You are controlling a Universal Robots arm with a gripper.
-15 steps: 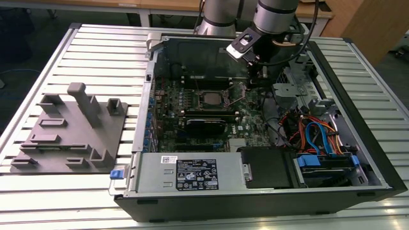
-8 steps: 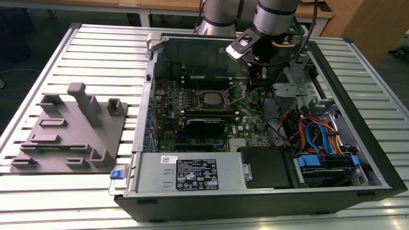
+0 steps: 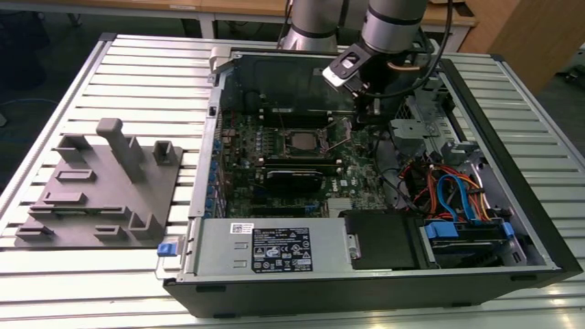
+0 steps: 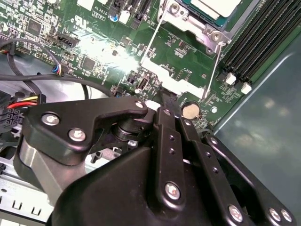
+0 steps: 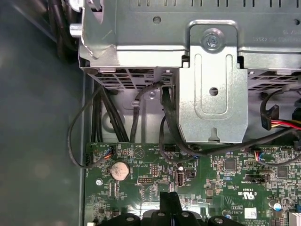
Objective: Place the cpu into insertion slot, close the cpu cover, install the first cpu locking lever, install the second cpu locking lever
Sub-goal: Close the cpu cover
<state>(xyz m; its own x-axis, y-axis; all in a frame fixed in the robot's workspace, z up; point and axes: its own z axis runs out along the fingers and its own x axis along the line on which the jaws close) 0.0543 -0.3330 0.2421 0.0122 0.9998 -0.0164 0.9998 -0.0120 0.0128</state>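
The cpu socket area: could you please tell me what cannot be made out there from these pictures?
- cpu: cut off by the picture's edge in the second wrist view, so its seating is unclear.
- cpu cover: too small in the exterior view to tell whether it is latched.
- motherboard: a large part is hidden behind the gripper in the second wrist view.

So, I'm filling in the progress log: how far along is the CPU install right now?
Done: the cpu sits in the insertion slot, silvery top showing. In hand: the gripper is down at the far edge of the cpu cover, which seems raised off the slot rather than closed, though that is hard to judge. Left: shutting the cover, then the two latching steps.
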